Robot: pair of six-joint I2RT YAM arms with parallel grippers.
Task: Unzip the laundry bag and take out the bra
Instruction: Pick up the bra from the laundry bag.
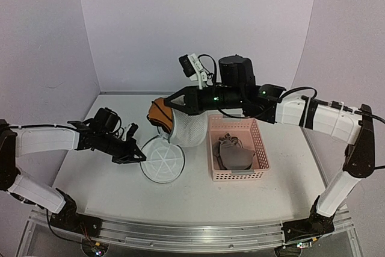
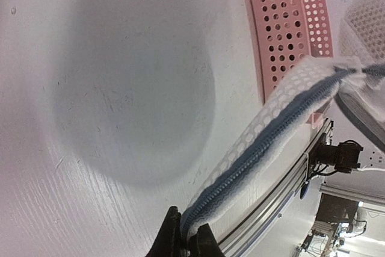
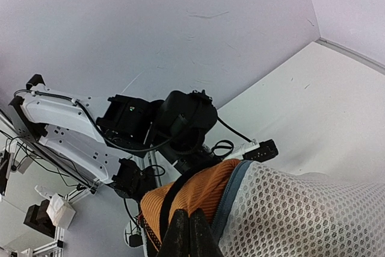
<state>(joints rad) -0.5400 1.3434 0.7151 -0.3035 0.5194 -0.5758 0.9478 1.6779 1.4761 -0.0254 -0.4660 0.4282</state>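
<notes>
So the left gripper [image 1: 136, 153], arm stretched low over the white table [image 1: 90, 179], has its fingers clamped on the dark zipper rim of the round translucent white mesh laundry bag [image 1: 192, 129]. The bag hangs above the table, held up at the right gripper, its circular lid [image 1: 162, 161] flopped open. An orange-brown bra [image 1: 159, 113] with black straps pokes out of the mouth, pinched tight by the right gripper [image 1: 165, 104]. That arm reaches in level above the pink perforated plastic basket [image 1: 260, 142].

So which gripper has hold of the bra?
The right gripper, pinching the orange bra at the laundry bag's mouth; the left gripper only clamps the bag's zipper edge.
</notes>
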